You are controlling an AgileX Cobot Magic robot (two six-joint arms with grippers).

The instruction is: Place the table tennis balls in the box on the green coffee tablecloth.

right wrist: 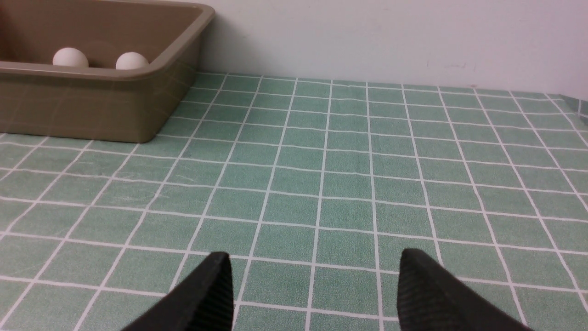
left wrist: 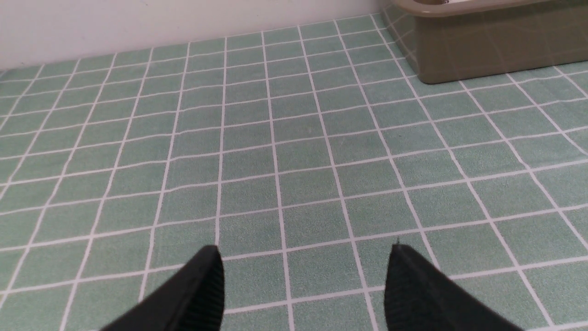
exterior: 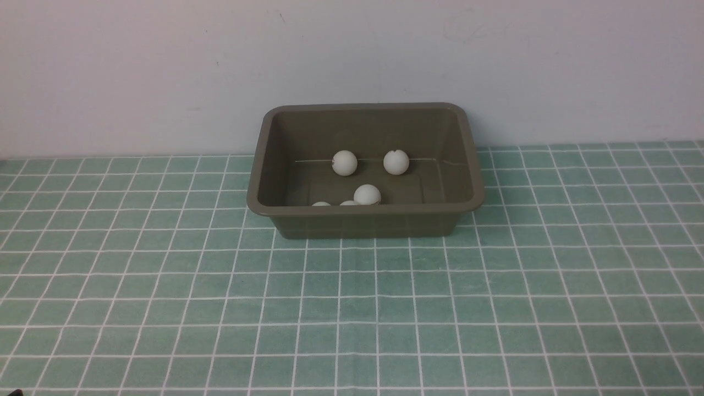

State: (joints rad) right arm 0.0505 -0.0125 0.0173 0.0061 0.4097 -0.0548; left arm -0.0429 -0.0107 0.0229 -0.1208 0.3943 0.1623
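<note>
The olive-brown box (exterior: 275, 165) stands at the back middle of the green coffee tablecloth (exterior: 352, 308), against the wall. Inside it lie several white table tennis balls: one (exterior: 345, 163) and another (exterior: 396, 161) toward the back, one (exterior: 367, 194) nearer the front, and two tops (exterior: 321, 204) just showing over the front rim. Neither arm shows in the front view. My left gripper (left wrist: 305, 250) hangs open over bare cloth, the box (left wrist: 487, 50) off to one side. My right gripper (right wrist: 314, 257) is open over bare cloth too, with the box (right wrist: 92, 105) and two balls (right wrist: 70, 57) ahead.
A plain pale wall (exterior: 352, 55) runs right behind the box. The cloth's right edge (right wrist: 579, 108) shows in the right wrist view. Nothing else lies on the cloth.
</note>
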